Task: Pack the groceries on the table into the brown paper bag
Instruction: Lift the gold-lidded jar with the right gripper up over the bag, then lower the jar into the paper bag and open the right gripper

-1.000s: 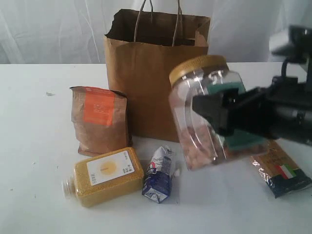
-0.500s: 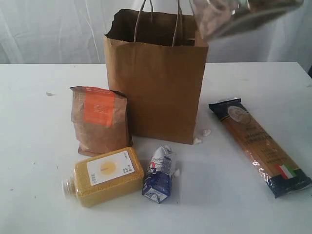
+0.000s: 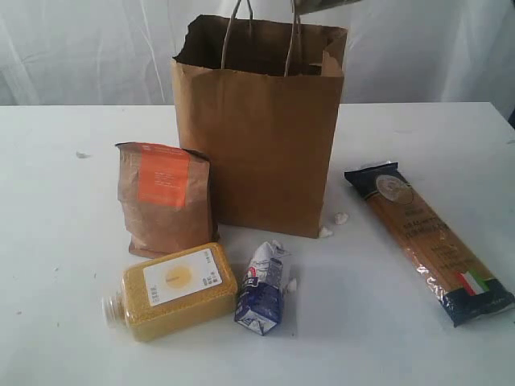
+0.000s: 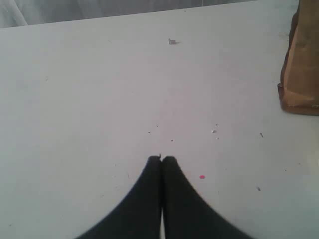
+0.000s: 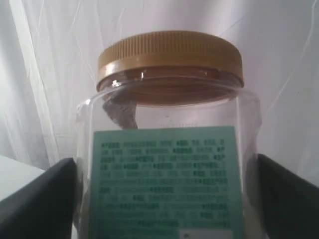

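Up goes the jar (image 5: 168, 164) off the table (image 3: 402, 322), now hanging at the bag's (image 3: 257, 137) one o'clock, right gripper (image 5: 165, 199) clamped across its seemingly slick, bulky sides below the lid (image 5: 169, 55), left gripper (image 4: 161, 164) clenched empty.

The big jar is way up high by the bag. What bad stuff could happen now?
The big jar is held only by its smooth clear sides in the right pincer, so it might slip and fall. Going down, it could snag the string handles or the ragged rim and tip the paper bag over.
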`<state>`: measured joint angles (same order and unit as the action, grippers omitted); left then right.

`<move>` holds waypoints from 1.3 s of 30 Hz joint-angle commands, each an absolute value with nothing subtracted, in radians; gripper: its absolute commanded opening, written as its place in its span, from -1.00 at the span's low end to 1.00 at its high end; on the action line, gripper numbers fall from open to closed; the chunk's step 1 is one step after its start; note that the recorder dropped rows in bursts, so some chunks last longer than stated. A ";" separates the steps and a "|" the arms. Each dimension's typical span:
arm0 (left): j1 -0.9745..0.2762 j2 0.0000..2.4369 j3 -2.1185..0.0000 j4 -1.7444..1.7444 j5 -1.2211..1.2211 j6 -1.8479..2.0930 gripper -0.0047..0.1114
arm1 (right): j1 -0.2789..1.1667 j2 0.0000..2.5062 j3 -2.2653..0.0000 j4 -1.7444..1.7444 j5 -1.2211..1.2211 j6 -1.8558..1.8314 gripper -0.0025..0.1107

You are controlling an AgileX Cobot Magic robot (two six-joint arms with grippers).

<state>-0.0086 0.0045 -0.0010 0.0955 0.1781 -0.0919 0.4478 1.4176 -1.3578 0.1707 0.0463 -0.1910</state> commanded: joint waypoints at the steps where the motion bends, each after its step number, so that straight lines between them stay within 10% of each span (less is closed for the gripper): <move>1: -0.014 0.000 0.000 0.095 0.176 -0.090 -0.92 | 0.438 1.455 -1.375 0.163 -0.051 -0.170 -0.96; 39: -0.014 0.000 0.000 0.095 0.176 -0.090 -0.92 | 0.517 1.613 -1.375 0.158 -0.111 -0.073 -0.96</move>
